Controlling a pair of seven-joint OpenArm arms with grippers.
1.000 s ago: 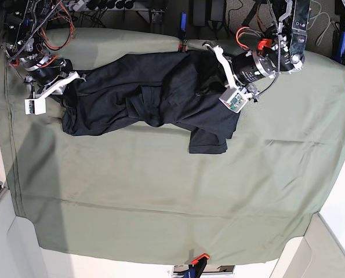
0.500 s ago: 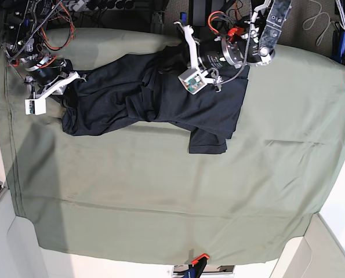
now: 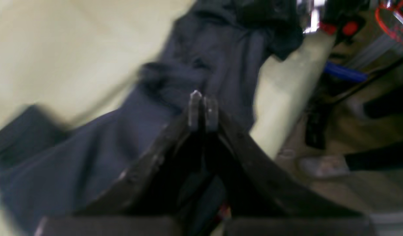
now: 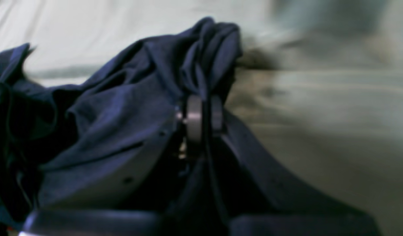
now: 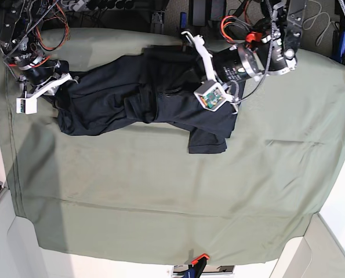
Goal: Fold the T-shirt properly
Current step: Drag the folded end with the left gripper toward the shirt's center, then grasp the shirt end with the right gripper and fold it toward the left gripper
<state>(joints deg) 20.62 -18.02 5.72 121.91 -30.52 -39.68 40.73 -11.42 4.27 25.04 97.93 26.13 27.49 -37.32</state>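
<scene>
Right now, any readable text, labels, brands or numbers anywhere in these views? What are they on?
None readable.
T-shirt: plain dark fabric, no print or tag showing.
Green table cloth: no markings.
Camera modules on the left gripper and right gripper: any markings too small to read.
Both wrist views: too blurred for any lettering.

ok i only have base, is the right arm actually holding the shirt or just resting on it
Observer: Holding. In the right wrist view its jaws are shut on a bunched fold of the shirt.
Operator: and the left one
Observer: Those jaws are shut too, tips together over the shirt; the left wrist view is too blurred to show cloth between them.
Operator: shirt lifted there
Observer: Beyond the tips it lies on the green cloth.
</scene>
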